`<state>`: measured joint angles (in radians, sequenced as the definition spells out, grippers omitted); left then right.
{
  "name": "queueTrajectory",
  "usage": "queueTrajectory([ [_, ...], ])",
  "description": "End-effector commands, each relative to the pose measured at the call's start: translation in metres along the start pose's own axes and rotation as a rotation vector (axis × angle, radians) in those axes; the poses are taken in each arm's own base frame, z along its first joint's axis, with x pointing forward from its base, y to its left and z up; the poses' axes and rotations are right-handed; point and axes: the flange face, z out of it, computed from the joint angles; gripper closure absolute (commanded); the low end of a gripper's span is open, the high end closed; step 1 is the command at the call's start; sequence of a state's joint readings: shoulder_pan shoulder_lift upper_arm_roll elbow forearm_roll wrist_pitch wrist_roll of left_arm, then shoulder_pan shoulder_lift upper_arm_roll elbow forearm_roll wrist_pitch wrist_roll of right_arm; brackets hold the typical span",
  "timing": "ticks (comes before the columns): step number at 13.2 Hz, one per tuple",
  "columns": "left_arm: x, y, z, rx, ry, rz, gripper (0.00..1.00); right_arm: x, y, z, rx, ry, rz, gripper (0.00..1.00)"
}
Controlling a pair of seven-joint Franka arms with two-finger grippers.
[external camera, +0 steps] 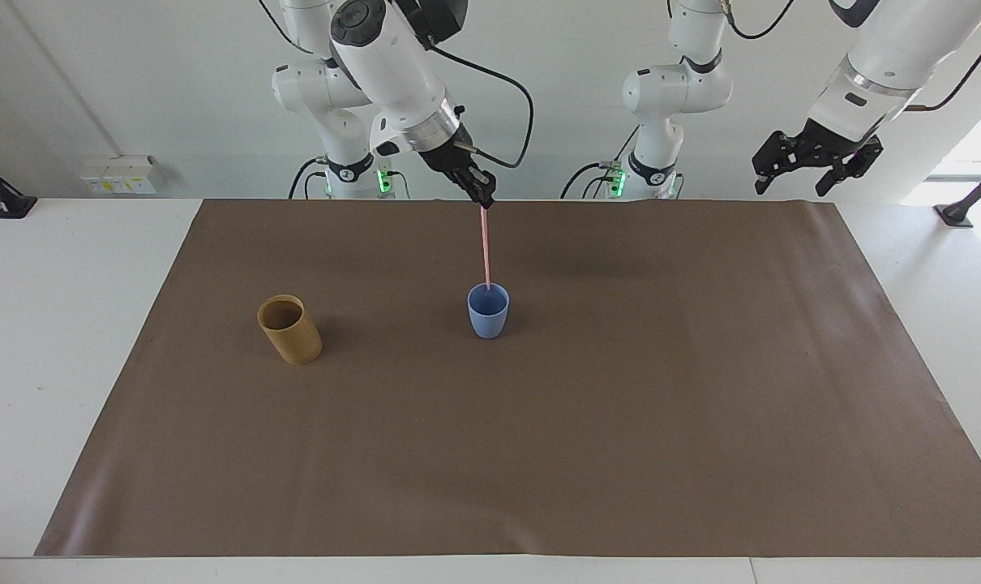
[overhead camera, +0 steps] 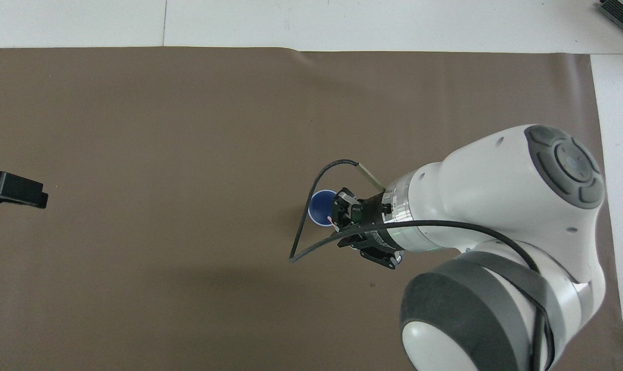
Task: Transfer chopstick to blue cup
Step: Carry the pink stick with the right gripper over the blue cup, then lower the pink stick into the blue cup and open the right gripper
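In the middle of the facing view a white tabletop [external camera: 69, 341] carries a wide brown mat [external camera: 620, 422] that fills most of the frame. The right arm drops in from the upper left of that view, and its right gripper [external camera: 484, 197] hangs over the mat, above the blue cup [external camera: 488, 311]. From where I look, its jaws sit at the top end of the chopstick [external camera: 486, 247]; whether they are clamped on it or have just let go I cannot tell. The chopstick is close to upright, a pale pink line running from the gripper down to the blue cup's rim, its lower tip at the mouth of the cup at the centre of the frame. In the overhead view the gripper covers part of the cup, and only a sliver of pink shows beside it. The left gripper [external camera: 815, 166] waits in the upper right of the facing view, raised above the mat's corner, jaws spread apart with nothing between them. A tan cup [external camera: 289, 328] stands upright in the left part of the frame, level with the blue cup and well apart from it.
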<state>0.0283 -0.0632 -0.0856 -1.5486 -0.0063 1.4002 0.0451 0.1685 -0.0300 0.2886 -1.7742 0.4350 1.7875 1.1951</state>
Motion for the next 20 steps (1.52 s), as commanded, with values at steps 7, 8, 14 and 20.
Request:
queueTrajectory([
  [7, -0.006, -0.001, -0.002, 0.008, -0.006, 0.005, 0.0, 0.003, 0.002, -0.006, 0.009, 0.017, -0.09, 0.53],
  [8, -0.006, -0.001, -0.002, 0.008, -0.006, 0.005, 0.0, 0.006, 0.007, -0.014, 0.001, 0.05, -0.145, 0.42],
  [14, -0.006, -0.001, -0.002, 0.008, -0.006, 0.005, 0.0, 0.044, 0.048, -0.068, -0.201, 0.305, -0.626, 0.0],
  [20, -0.006, -0.002, -0.002, 0.007, -0.006, 0.004, 0.0, 0.062, 0.065, -0.099, -0.231, 0.336, -0.695, 0.0],
])
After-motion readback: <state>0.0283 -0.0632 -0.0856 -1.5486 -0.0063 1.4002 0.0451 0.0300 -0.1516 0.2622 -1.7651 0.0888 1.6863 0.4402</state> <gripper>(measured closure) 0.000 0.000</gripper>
